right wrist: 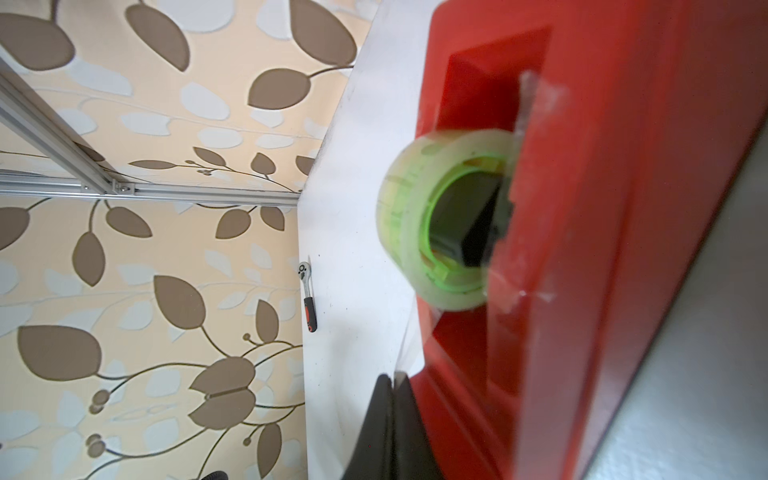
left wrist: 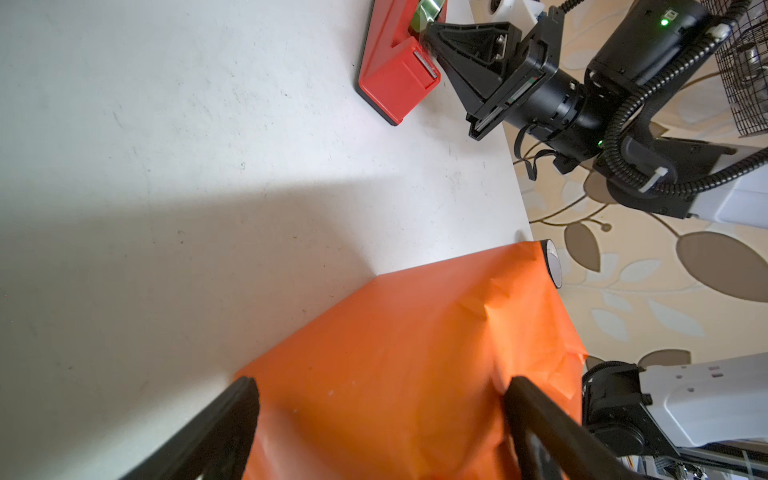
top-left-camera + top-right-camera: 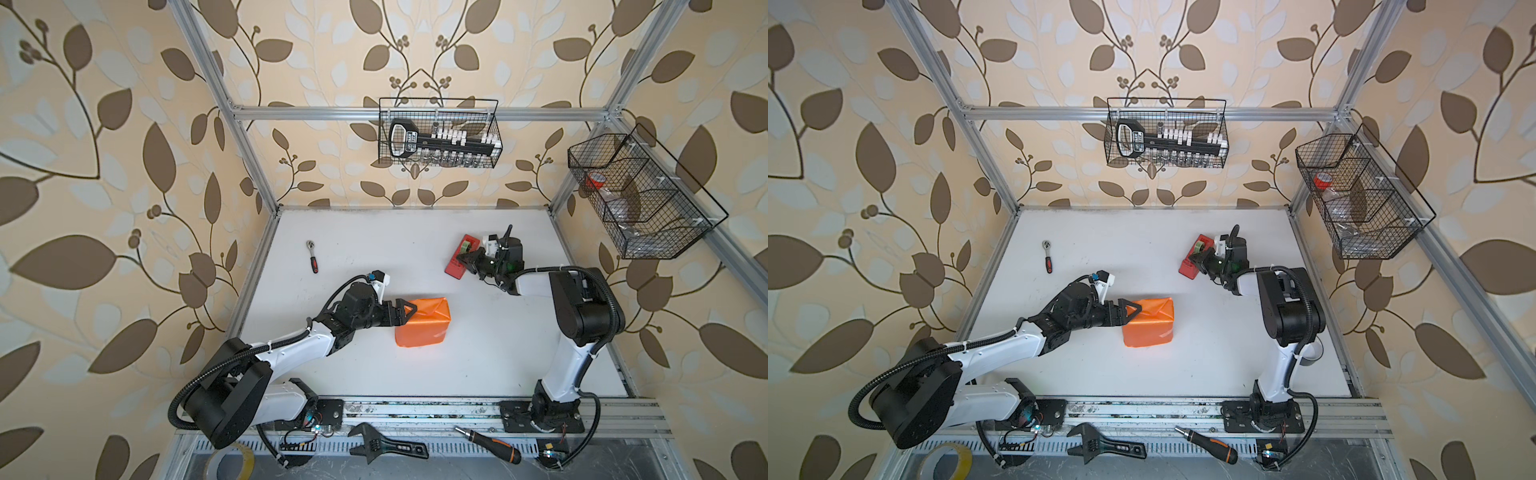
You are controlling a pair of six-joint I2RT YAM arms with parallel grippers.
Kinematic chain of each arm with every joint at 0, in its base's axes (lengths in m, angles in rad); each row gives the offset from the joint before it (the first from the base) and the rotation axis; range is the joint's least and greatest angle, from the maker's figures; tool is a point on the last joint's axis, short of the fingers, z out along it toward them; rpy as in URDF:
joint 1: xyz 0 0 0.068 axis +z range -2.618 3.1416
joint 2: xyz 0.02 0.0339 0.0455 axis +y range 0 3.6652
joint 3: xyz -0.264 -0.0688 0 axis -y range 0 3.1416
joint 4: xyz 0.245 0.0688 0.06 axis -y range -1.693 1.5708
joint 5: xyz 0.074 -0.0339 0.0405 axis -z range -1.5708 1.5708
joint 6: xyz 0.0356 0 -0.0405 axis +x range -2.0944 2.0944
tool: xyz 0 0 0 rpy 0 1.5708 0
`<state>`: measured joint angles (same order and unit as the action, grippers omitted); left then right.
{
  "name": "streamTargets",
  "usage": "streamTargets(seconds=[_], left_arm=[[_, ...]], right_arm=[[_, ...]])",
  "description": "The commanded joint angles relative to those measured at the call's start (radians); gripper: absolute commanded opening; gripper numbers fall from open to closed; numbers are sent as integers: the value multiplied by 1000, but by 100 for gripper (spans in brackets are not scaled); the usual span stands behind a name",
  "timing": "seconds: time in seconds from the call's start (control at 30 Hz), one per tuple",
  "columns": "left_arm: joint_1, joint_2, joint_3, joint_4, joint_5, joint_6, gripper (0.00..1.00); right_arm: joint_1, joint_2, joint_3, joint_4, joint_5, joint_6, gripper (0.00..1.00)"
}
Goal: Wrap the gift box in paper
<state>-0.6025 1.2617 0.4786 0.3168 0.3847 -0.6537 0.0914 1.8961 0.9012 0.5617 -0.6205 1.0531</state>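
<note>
"Here, where was the box?" asked the student.

"Out of sight. The orange paper [image 3: 424, 328] covered it entirely, and the parcel lay near the middle of the bench [image 3: 478, 365], one end facing the left arm."

"Why was the left claw [image 2: 380, 392] spread so wide?"

"Its fingers [image 2: 245, 399] stood on either side of that end, close against the paper. They were probably there to hold the flaps flat and stop the parcel sliding until it was fastened."

"And the right claw [image 1: 392, 384]?"

"Well apart, at the red dispenser [image 3: 454, 268] toward the far side. It was fully closed, apparently pinching the free end of the clear tape [image 1: 405, 224] that ran down from the roll. A strip was needed to seal the folds, so the wrapping was judged nearly complete. Drawing the strip across the cutter without dragging the dispenser looked the delicate part."
</note>
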Motion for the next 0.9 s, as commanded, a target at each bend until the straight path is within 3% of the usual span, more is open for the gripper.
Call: streamTargets(seconds=[0.0, 0.87], left_arm=[[-9, 34, -25, -157, -27, 59, 93], [-9, 55, -22, -147, -29, 65, 93]], right_arm=[[2, 9, -17, 192, -57, 125, 0], [106, -115, -249, 351, -30, 174, 0]])
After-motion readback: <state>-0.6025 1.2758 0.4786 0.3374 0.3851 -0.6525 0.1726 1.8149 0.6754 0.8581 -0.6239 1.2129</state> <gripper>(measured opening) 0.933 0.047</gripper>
